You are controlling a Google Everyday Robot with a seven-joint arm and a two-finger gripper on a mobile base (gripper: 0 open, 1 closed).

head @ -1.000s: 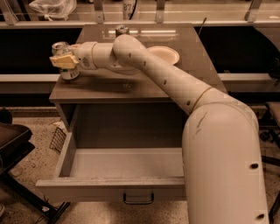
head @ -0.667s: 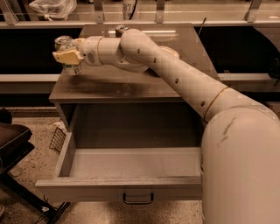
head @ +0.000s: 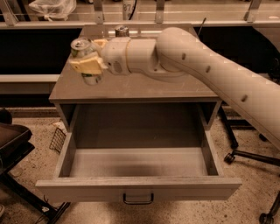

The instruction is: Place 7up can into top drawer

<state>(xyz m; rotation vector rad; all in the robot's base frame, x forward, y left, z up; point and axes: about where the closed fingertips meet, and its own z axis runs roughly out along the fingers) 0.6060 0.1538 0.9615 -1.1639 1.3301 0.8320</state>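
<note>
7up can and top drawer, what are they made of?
The 7up can, held in the gripper over the cabinet top, looks like metal: its silver lid shines. The top drawer is matte grey, maybe painted wood or metal; unclear.

The cream two-finger gripper (head: 86, 64), hanging over the left side of the flat grey cabinet top (head: 144, 89), is clasping the pale, silver-topped 7up can (head: 81, 44) and covering its middle, so its print is not showing. Only the lid and a bit of the base are peeking out. The thick cream robot arm (head: 205, 65) is running off the right edge and hiding most of a second can (head: 121, 30) at the back, whose colour cannot be told. The wide grey top drawer (head: 138, 188) is blocking part of a wire basket (head: 57, 140). A black chair (head: 13, 140) is being cut by the left edge, and a clear plastic bag (head: 52, 6) by the top.
</note>
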